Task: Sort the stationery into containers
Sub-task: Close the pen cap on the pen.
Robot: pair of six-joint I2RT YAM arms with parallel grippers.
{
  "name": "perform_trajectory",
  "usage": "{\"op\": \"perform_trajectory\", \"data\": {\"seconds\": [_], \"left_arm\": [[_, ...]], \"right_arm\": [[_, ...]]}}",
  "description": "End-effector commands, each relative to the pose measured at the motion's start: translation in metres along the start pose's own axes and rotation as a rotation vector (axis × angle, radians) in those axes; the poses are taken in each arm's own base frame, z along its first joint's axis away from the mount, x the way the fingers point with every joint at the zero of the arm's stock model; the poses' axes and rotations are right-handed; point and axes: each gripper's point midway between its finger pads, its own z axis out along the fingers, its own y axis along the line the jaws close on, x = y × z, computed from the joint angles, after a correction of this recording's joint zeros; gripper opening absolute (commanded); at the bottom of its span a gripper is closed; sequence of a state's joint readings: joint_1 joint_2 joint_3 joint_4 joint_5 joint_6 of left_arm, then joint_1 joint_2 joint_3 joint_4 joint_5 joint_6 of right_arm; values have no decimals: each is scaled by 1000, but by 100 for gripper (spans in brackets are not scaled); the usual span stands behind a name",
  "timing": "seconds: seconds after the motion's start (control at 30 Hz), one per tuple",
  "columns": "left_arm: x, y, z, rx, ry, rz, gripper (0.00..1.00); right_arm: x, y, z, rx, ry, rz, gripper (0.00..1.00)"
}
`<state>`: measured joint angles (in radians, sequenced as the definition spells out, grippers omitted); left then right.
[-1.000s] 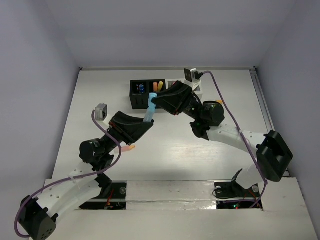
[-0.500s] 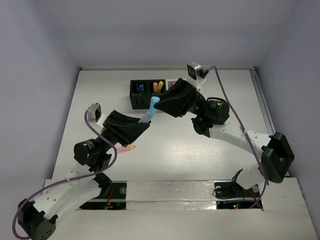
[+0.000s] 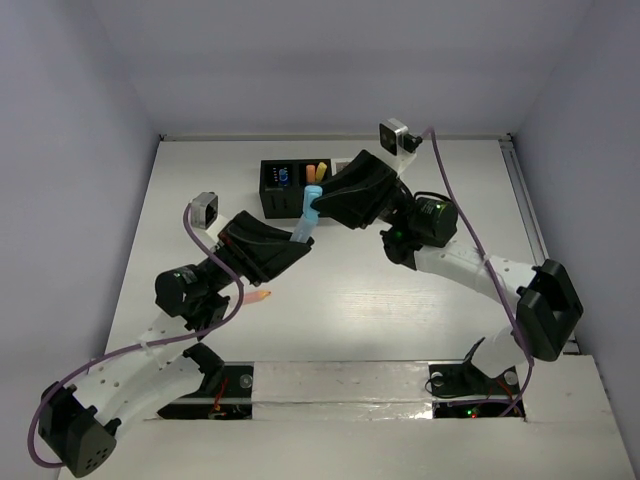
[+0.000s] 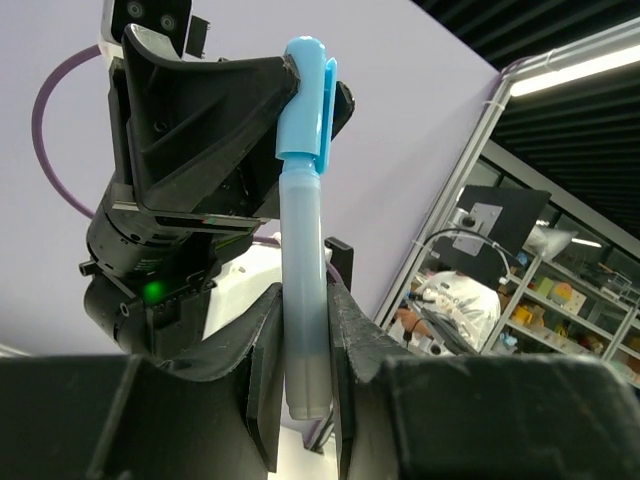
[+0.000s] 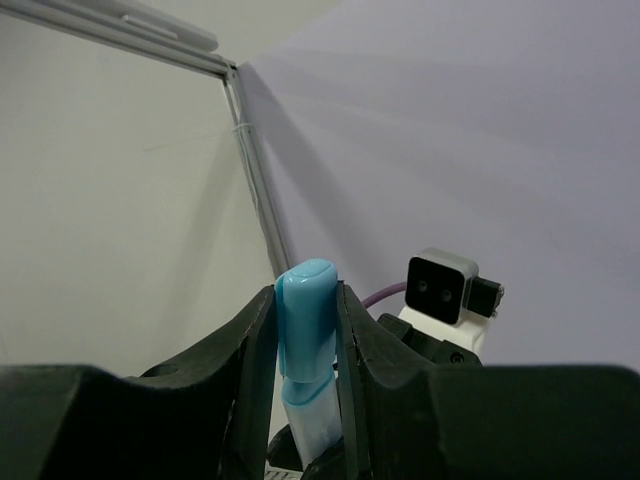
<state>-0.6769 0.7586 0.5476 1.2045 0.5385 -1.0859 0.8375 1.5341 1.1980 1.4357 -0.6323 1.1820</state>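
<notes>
A light blue pen hangs above the table between both grippers. My left gripper is shut on its pale barrel, with the barrel's end showing between the fingers. My right gripper is shut on the blue cap at the other end. Just behind them stands the row of containers. Its black cubes show, with a blue item and orange pieces inside. The right gripper hides the rest of the row. A small orange-pink piece lies on the table by the left arm.
White walls close in the table at the back and both sides, with a rail along the right edge. The left arm's wrist camera sits close in front of the right gripper. Both arm bases are at the near edge.
Both arms shifted slightly while keeping the pen between them. The right wrist swung up and back to the right, and the left wrist drew back, then returned. Neither grip changed.
</notes>
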Motion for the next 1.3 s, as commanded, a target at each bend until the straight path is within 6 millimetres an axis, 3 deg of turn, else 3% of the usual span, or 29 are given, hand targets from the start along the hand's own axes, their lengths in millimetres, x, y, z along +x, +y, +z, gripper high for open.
{"op": "perform_trajectory", "data": {"seconds": [0.0, 0.37, 0.8, 1.0, 1.13, 1.27], "left_arm": [[-50, -94, -4, 339, -213, 211, 0], [-31, -58, 10, 218, -91, 248, 0], [-27, -41, 19, 164, -41, 277, 0], [-35, -39, 15, 103, -73, 315, 0], [-38, -31, 10, 18, -70, 368, 0], [-43, -22, -1, -72, -98, 417, 0]], "right_arm": [[49, 5, -26, -80, 140, -69, 15], [70, -38, -39, 73, 170, -3, 10], [83, -51, -46, 82, 184, 52, 8], [89, -45, -51, 85, 209, 96, 7], [99, -47, -60, 168, 271, 170, 4], [118, -61, -84, 358, 351, 243, 3]]}}
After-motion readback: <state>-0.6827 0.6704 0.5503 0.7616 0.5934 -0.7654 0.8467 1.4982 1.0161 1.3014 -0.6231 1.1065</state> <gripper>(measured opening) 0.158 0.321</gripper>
